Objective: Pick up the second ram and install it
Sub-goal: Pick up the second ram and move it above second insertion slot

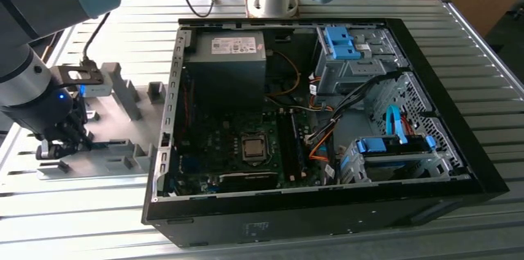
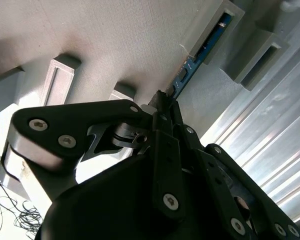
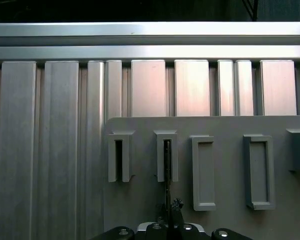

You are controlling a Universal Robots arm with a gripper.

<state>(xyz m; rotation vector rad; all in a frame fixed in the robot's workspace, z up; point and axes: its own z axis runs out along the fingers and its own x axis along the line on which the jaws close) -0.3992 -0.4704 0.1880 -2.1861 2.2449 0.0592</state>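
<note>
1. The gripper (image 1: 59, 145) hangs low over the grey holder plate (image 1: 123, 165). Its black fingers (image 2: 165, 130) are drawn narrow onto the near end of the second ram (image 2: 194, 61). I judge them closed on it, though the finger links partly hide the contact.
2. The second ram stands on edge on that plate, its far end seated in one slotted holder block (image 3: 160, 160). In the first wrist view it reads as a thin dark line.
3. A lift out of line with the slot could jam the thin board against the block's walls, twisting it or dragging it through the pads.
4. Held near one end, the long stick could pivot in the grip and reach the black memory slots (image 1: 288, 143) skewed. Those sit inside the open computer case (image 1: 327, 214), beside the plate on the exterior view's right.
5. The ram is a flat, narrow blue-green board, stiff but slender.
6. The blocks are matte grey plastic, rectangular, with narrow slots.
7. The plate lies on a ribbed aluminium table (image 1: 73, 223), bright and smooth.
8. The fingers are dark metal links studded with screw heads.
</note>
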